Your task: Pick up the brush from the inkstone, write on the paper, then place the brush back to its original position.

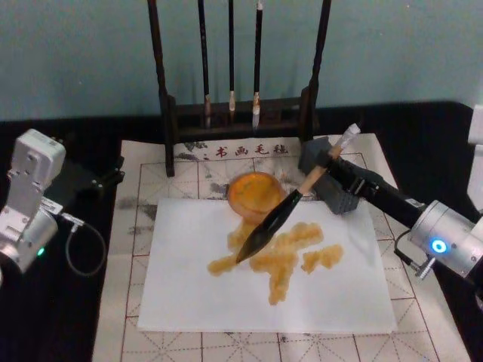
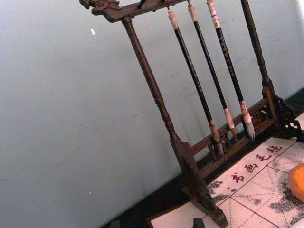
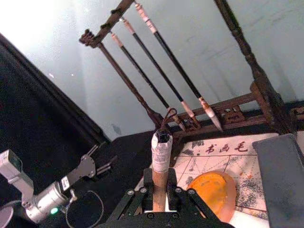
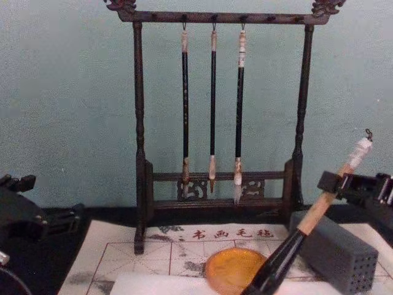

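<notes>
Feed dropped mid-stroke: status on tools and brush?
Right tool shut on the brush, tip over wet marks on the paper. Left tool parked left. Grey block close by right tool.

Dark wooden brush rack point(image 2: 161, 107) runs tilted across the frame centre, three thin brushes point(image 2: 213, 80) hanging from its crossbar, pale tips down. Plain pale wall point(image 2: 61, 118) behind. Gridded mat point(image 2: 259, 190) with red characters point(image 2: 251, 167) at the rack's foot; inkstone point(image 2: 297, 182) cut off by the frame edge.
</notes>
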You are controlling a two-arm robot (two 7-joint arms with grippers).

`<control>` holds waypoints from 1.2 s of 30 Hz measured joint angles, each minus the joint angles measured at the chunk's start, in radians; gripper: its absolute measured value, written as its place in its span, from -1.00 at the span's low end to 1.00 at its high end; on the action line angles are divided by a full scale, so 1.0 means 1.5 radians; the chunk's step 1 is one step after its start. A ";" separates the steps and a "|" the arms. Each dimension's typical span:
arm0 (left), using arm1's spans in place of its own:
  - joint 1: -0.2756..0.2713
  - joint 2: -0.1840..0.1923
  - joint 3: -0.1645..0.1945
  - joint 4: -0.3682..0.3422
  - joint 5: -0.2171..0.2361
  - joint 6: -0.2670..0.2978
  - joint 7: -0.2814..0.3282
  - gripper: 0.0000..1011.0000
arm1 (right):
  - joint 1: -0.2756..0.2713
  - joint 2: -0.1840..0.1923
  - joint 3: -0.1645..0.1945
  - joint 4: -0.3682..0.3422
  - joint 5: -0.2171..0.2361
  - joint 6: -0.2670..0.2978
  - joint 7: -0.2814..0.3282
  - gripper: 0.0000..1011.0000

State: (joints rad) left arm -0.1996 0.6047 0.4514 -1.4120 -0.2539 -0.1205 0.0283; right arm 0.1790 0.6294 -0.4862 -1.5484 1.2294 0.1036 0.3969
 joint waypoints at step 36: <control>0.000 0.000 0.000 0.000 0.000 0.000 0.000 0.98 | -0.025 -0.016 0.016 -0.031 -0.112 -0.014 0.014 -0.65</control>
State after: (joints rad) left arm -0.1995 0.6047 0.4514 -1.4120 -0.2539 -0.1205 0.0283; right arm 0.1411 0.6056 -0.4621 -1.5949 1.0611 0.0821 0.4183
